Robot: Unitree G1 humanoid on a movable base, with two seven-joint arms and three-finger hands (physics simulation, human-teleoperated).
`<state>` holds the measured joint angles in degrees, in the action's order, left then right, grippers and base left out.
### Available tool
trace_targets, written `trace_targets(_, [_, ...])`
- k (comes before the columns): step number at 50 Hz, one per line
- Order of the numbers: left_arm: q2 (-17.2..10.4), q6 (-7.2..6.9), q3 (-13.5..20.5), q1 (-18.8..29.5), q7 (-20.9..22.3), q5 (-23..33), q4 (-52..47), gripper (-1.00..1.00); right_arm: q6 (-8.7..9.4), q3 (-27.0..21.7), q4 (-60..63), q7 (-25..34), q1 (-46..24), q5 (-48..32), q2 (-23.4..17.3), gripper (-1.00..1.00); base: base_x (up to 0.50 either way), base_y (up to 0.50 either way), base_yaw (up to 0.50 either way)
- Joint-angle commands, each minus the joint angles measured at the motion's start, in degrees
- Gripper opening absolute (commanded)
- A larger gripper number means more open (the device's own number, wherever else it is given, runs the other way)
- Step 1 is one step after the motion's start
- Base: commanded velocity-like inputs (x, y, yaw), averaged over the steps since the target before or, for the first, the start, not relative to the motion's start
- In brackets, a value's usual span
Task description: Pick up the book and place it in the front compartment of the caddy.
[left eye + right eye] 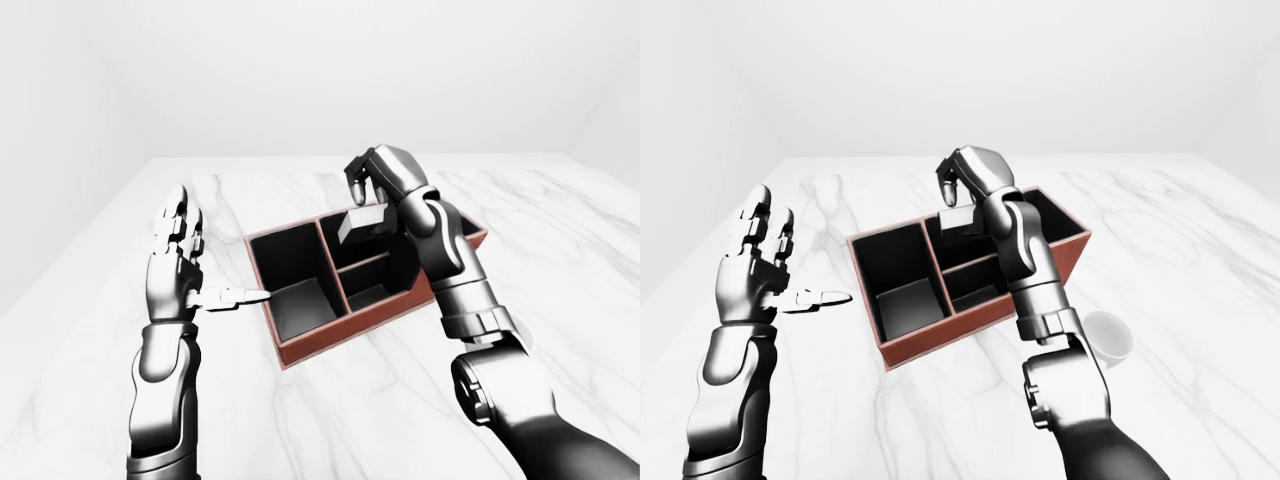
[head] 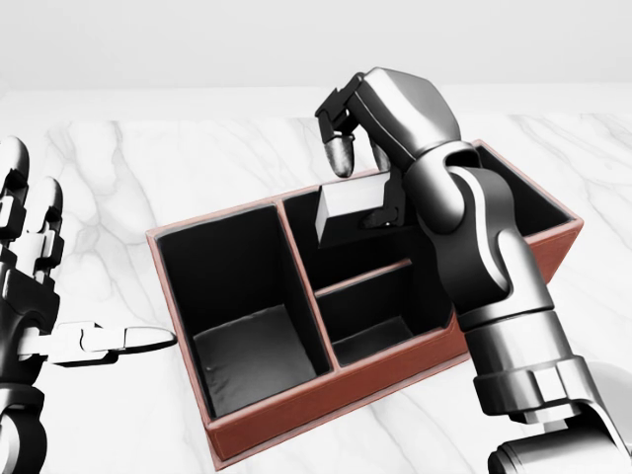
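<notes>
The caddy [image 2: 296, 407] has red-brown walls and black compartments and stands on the white marble table [image 1: 560, 260]. My right hand [image 2: 360, 188] reaches over it and is shut on the small grey book [image 2: 348, 207]. The book hangs tilted at the mouth of the upper middle compartment, with one finger [image 2: 340, 150] curled just above it. My left hand [image 1: 200, 260] is open and empty to the left of the caddy. Its thumb [image 2: 138, 341] points at the caddy's left wall. My right arm hides part of the caddy's right side.
A white cup [image 1: 1108, 336] stands on the table to the right of the caddy, beside my right forearm. The table's edges meet plain white walls at the top and left of the eye views.
</notes>
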<state>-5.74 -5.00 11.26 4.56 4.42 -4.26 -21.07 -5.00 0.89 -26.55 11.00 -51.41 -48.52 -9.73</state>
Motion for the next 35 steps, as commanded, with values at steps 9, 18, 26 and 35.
trace_targets(9, [-0.1,0.00,0.1,0.3,-0.2,-0.1,0.5,0.96,0.00,-0.1,-2.4,-3.2,-1.5,-0.5,0.7,-1.00,0.00,0.00,0.00])
trace_targets(18, [-0.1,0.00,0.1,0.2,-0.2,-0.1,0.4,0.96,0.00,-0.1,-6.5,-5.1,-2.7,-0.8,0.3,-1.00,0.00,0.00,0.00])
trace_targets(26, [-0.1,0.00,0.1,0.2,-0.2,-0.1,0.3,0.96,0.00,0.1,-10.3,-7.1,-4.1,-0.9,0.3,-1.00,0.00,0.00,0.00])
trace_targets(35, [-0.2,0.00,0.2,0.2,-0.2,-0.2,-0.1,0.96,0.00,0.5,-12.8,-8.6,-4.7,-1.3,0.6,-1.00,0.00,0.00,0.00])
